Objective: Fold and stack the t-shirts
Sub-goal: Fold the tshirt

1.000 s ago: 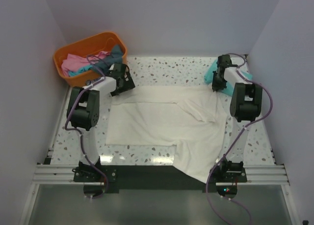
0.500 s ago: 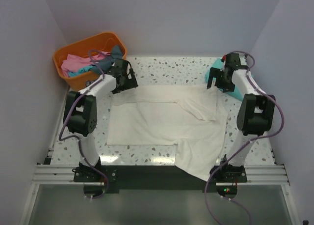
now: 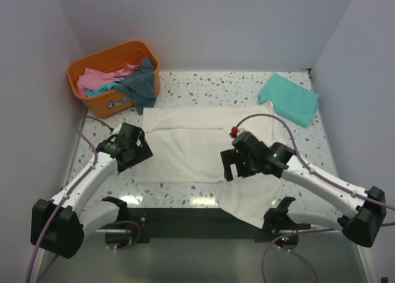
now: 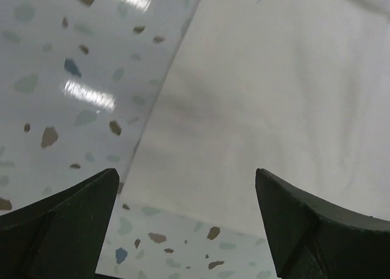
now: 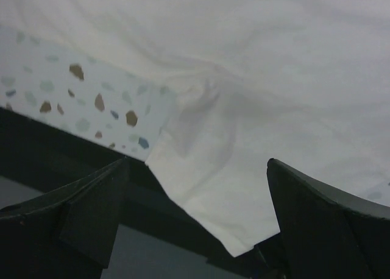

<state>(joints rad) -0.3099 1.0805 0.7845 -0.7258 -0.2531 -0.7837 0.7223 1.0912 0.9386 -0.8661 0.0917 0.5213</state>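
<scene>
left gripper (image 4: 187, 178): jaws wide, holding nothing; it hovers low over the left edge of the cream tee (image 3: 191, 144), right where cloth meets worktop (image 3: 203, 88).
right gripper (image 5: 198, 166): jaws wide as well, nothing between them; it hangs over the tee's near right part, beside the worktop's front edge.
cream tee: spread out mid-worktop, plain side up, flat on the left, rumpled on the right; its near right corner droops past the front edge.
teal tee (image 3: 289, 99): folded, lying in the far right corner, apart from the cream one.
basket (image 3: 105, 51): orange, far left corner.
pink tee (image 3: 92, 79): bundled inside the basket.
grey-blue tee (image 3: 143, 85): draped over the basket's right rim, hanging down its outer side.
</scene>
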